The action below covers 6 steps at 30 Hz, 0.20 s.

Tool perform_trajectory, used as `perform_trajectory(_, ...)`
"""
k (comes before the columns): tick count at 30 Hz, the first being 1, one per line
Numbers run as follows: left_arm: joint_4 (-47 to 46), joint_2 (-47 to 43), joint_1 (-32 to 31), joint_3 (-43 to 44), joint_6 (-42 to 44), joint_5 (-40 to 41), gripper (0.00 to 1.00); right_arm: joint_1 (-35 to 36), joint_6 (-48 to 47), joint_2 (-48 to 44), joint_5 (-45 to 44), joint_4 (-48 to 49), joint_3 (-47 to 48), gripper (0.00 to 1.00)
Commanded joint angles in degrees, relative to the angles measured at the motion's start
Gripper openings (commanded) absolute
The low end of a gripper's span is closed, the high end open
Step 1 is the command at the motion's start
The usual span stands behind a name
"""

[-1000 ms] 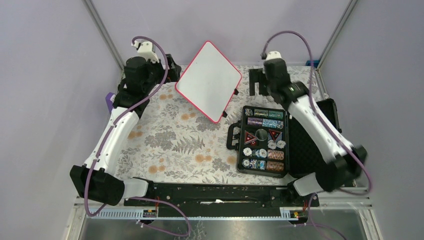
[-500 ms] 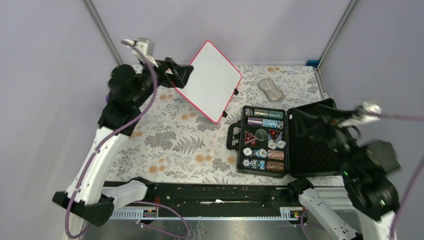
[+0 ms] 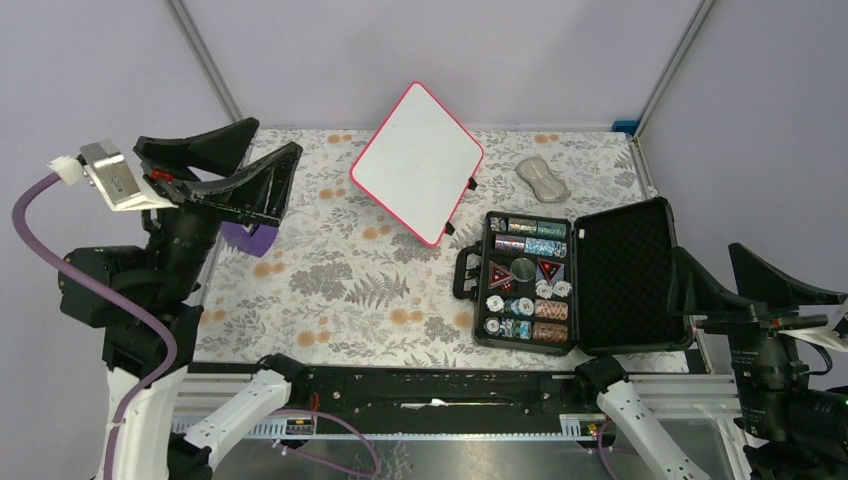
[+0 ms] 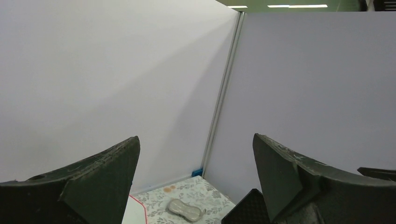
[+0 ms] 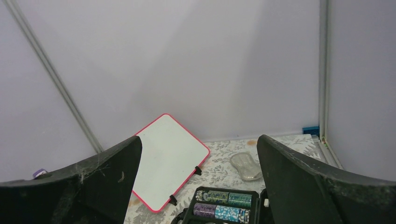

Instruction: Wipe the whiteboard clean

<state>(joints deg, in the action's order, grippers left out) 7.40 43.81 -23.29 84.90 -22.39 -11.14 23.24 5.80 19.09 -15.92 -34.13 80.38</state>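
Observation:
The whiteboard [image 3: 417, 163] stands tilted at the back centre, white with a red rim and small black feet, and its face shows no writing. The right wrist view shows the whiteboard [image 5: 169, 158] blank too; the left wrist view shows only a corner of the whiteboard [image 4: 135, 213]. My left gripper [image 3: 272, 140] is open and empty, raised high at the left, well apart from the board. My right gripper [image 3: 710, 255] is open and empty, raised at the near right. In their own views the left gripper [image 4: 196, 140] and right gripper [image 5: 198, 138] hold nothing.
A grey peanut-shaped pad [image 3: 542, 178] lies right of the board, also seen as the pad [image 4: 186, 210] and the pad [image 5: 246, 165]. An open black case of poker chips [image 3: 525, 280] sits at the right. A purple object [image 3: 248, 237] lies at the left, under my left gripper.
The right arm has drawn back from the far side towards the near edge, and both arms have risen. The left gripper left the board's left edge. The right gripper's retreat uncovered the grey pad.

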Motion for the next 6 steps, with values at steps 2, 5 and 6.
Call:
perform_trajectory(2,1.37,0.72,0.09,0.89,2.67,3.67,0.99,-0.03,-1.19,0.29,-4.51,0.54,0.56,0.99)
perform_trajectory(5,2.39,0.95,0.09,1.37,3.34,3.41,0.99,-0.02,-0.96,0.74,-3.82,0.4,0.57,0.99)
perform_trajectory(6,2.91,1.05,0.09,1.63,3.59,3.48,0.99,-0.03,-0.78,0.62,-3.91,0.54,0.49,0.99)
